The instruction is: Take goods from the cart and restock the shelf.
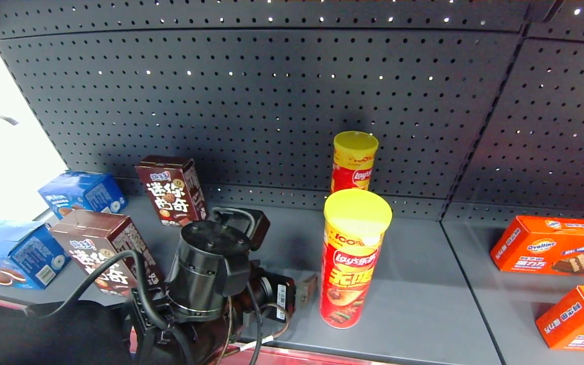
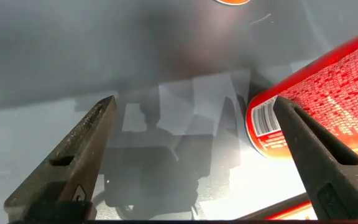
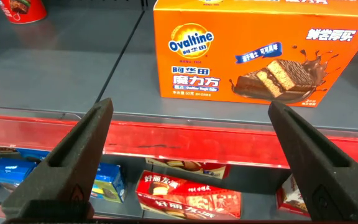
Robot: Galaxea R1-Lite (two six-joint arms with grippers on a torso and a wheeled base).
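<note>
The grey shelf (image 1: 424, 284) is carrying all the goods, and a dark pegboard panel (image 1: 271, 101) is rising behind it. The front chip can (image 1: 353, 258), red with a yellow lid, is standing upright near the shelf's front edge and is serving as the reference here.

Well to the right of the front chip can, two orange boxes are lying flat: the rear orange box (image 1: 555, 246) farther back and the front orange box (image 1: 581, 317) nearer the edge. Far to its left, two blue boxes (image 1: 83, 192) are sitting one behind the other. Between them and the can, two brown cookie boxes (image 1: 173, 190) are standing upright, also one behind the other. Directly behind the front chip can, close to the pegboard, the rear chip can (image 1: 354, 161) is standing upright.

The left end effector (image 2: 192, 106) is hanging low over the shelf just to the left of the front chip can, its fingers spread wide and gripping nothing; the can's base is sitting just beside one finger, and contact cannot be told. The right end effector (image 3: 189, 109) is hovering well to the right of the can, in front of the shelf's red front rail and an orange box, fingers likewise spread wide and empty.
</note>
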